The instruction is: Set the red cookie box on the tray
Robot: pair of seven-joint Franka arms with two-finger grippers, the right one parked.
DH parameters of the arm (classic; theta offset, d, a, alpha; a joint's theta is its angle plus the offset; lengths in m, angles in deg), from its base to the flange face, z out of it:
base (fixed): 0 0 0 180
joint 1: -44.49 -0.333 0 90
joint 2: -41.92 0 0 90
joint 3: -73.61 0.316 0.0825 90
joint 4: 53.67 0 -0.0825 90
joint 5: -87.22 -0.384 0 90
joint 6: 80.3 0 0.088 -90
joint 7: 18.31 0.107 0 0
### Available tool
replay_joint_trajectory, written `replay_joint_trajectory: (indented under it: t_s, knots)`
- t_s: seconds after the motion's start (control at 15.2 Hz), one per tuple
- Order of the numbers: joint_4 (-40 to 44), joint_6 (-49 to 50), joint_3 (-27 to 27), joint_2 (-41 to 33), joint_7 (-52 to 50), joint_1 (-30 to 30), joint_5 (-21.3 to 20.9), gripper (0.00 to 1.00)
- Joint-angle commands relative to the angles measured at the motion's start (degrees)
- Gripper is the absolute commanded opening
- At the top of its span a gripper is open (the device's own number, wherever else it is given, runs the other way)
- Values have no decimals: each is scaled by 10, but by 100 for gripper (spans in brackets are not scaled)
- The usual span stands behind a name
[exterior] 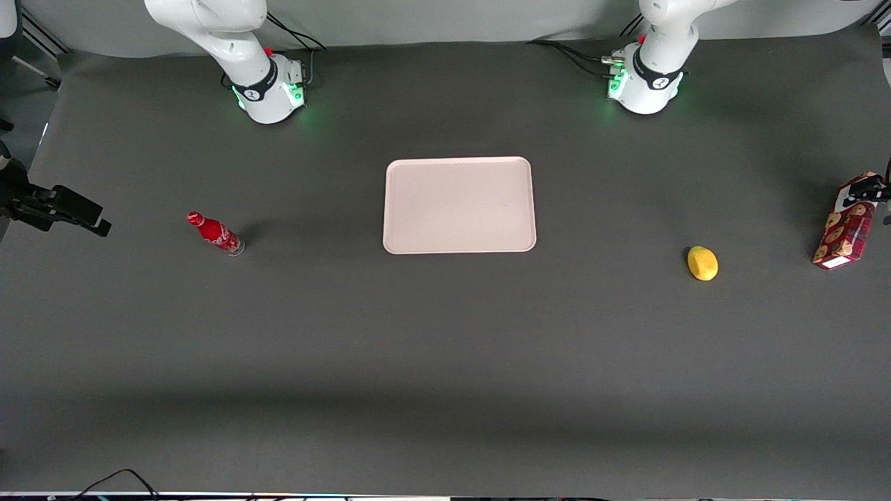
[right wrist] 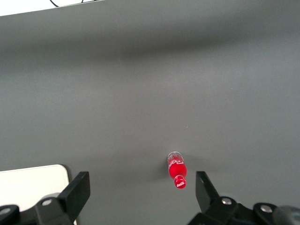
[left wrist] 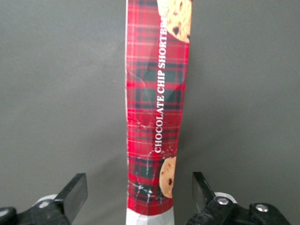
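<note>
The red cookie box (exterior: 844, 226), dark-red tartan printed with cookies, lies lengthways on the table at the working arm's end. In the left wrist view the red cookie box (left wrist: 157, 117) runs away from the camera, its white end between the fingers. My left gripper (exterior: 866, 186) is over the box's end farther from the front camera. This gripper (left wrist: 139, 187) is open, one finger on each side of the box with a gap to each. The pale pinkish tray (exterior: 459, 204) lies flat mid-table, far from the box toward the parked arm, with nothing on it.
A yellow lemon-like fruit (exterior: 702, 263) lies on the table between the tray and the box, slightly nearer the front camera. A small red bottle (exterior: 214, 233) stands toward the parked arm's end and also shows as the red bottle (right wrist: 176, 169) in the right wrist view.
</note>
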State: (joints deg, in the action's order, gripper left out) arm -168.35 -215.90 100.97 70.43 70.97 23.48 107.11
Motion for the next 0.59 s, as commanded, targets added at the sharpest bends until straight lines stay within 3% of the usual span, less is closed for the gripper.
replay_joint_trajectory:
  t_s: [0.0, 0.07, 0.13, 0.33, 0.53]
  knots:
    - [-5, 1, -5, 6, 16, -5, 17, 100]
    - [-5, 2, -5, 8, 15, -4, 21, 100]
    - [-5, 2, -5, 8, 14, -3, 26, 91]
    - [-3, 1, -8, 8, 7, 4, 28, 49]
    - [-3, -6, -17, 16, -9, 2, 29, 17]
